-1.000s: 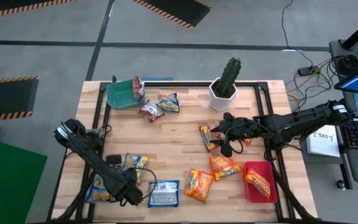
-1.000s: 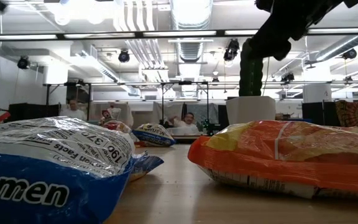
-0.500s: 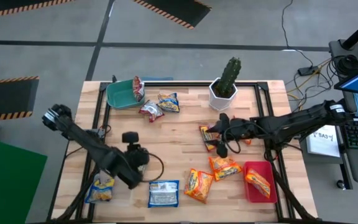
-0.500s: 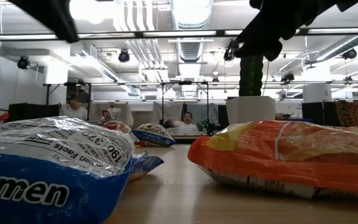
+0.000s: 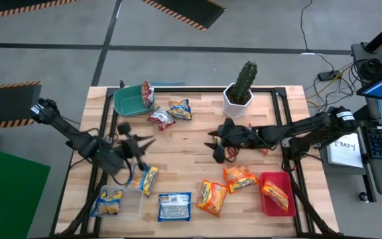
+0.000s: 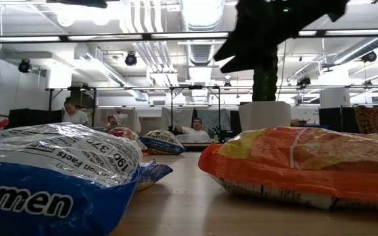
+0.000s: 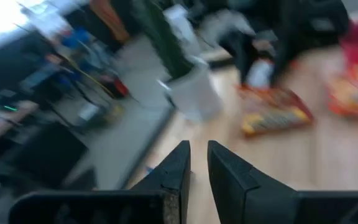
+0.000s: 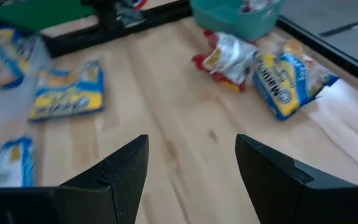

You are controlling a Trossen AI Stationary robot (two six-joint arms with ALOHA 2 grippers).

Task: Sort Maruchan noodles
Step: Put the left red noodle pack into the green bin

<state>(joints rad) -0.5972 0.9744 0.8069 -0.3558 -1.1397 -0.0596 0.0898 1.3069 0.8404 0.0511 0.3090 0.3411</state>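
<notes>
Left hand (image 5: 136, 143) lifted off blue-yellow packet (image 5: 148, 179), nearly pressed together, empty | right hand (image 5: 216, 147) swung toward mid-table (image 5: 184, 143), spread | sorting far from done

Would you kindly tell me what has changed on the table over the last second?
The left claw left the near edge, moved up toward the table's middle and narrowed, holding nothing. A blue-yellow packet it covered now shows. The right claw shifted left, open as before. The other packets, trays and cactus stayed put.

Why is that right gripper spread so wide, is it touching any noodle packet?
Apart. The right wrist view shows the right gripper open over bare wood.
</notes>
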